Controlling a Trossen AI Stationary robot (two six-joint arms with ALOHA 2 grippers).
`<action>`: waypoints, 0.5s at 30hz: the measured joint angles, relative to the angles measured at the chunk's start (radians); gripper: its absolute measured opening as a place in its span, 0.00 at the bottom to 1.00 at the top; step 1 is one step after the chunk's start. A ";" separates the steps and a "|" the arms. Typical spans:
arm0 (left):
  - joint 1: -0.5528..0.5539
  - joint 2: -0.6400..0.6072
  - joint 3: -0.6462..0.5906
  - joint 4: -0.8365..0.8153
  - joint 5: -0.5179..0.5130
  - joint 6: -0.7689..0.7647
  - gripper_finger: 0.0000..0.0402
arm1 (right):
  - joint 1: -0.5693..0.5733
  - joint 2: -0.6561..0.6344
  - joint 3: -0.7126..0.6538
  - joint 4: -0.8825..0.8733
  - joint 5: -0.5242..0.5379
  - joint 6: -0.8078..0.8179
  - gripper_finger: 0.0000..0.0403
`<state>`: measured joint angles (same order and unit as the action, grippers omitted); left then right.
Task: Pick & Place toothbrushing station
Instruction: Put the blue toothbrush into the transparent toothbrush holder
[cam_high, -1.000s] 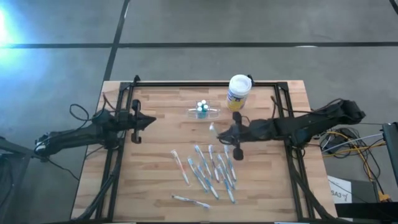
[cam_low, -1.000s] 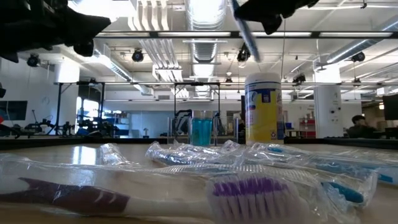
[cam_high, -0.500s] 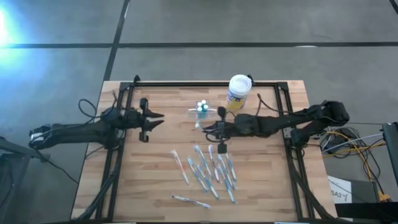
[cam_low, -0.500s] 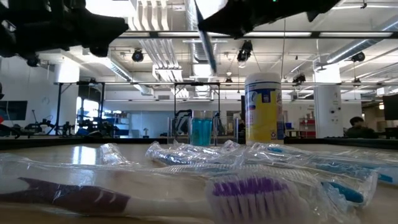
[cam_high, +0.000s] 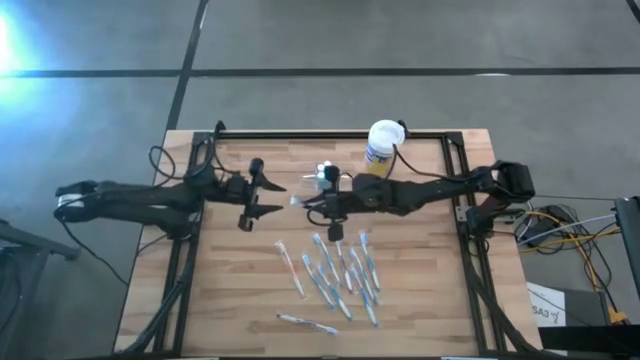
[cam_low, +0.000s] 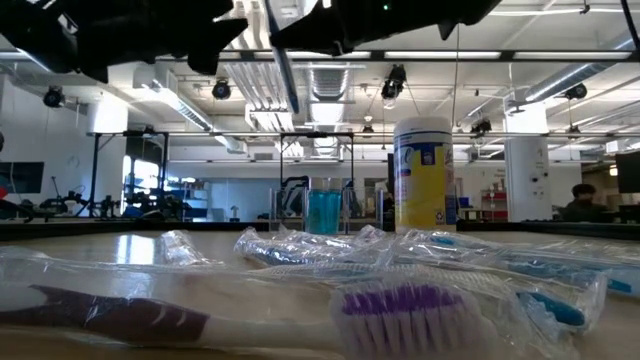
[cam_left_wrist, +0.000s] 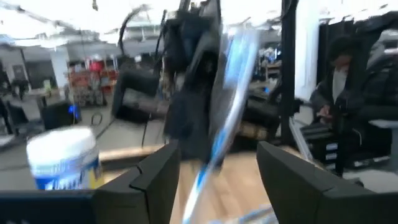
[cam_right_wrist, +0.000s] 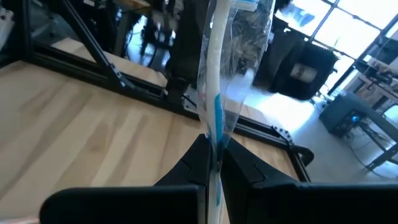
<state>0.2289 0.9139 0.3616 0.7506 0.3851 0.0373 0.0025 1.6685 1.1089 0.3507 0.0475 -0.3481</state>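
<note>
From the low camera, beyond the wrapped toothbrushes (cam_low: 420, 300), I see the toothbrushing station (cam_low: 324, 211) upright mid-table beside the canister (cam_low: 424, 172), while my right gripper (cam_high: 326, 205) pinches a wrapped toothbrush (cam_right_wrist: 214, 118), apparently near-vertical, facing my partly open, empty left gripper (cam_high: 268, 198).

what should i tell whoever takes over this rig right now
Right gripper: shut on a wrapped toothbrush, held above mid-table, in front of the clear toothbrushing station.
Left gripper: open, empty, close to the toothbrush tip.
White-lidded canister stands at the back edge, beside the station.
Pile of wrapped toothbrushes lies on the table's front half.
Done: one brush lifted.
Left: probably a handover or placing it in the station; the pile remains.
</note>
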 joint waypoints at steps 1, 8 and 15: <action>-0.004 0.011 0.011 0.003 0.000 0.003 0.54 | -0.001 0.008 0.009 -0.003 0.000 0.000 0.03; -0.017 0.082 0.059 0.001 0.000 0.013 0.54 | -0.005 0.035 0.054 -0.003 0.000 0.000 0.03; -0.030 0.130 0.066 0.096 0.000 0.010 0.54 | -0.015 0.035 0.056 0.026 0.000 0.016 0.03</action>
<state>0.1989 1.0440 0.4278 0.8468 0.3851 0.0473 -0.0123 1.7035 1.1645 0.3763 0.0479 -0.3325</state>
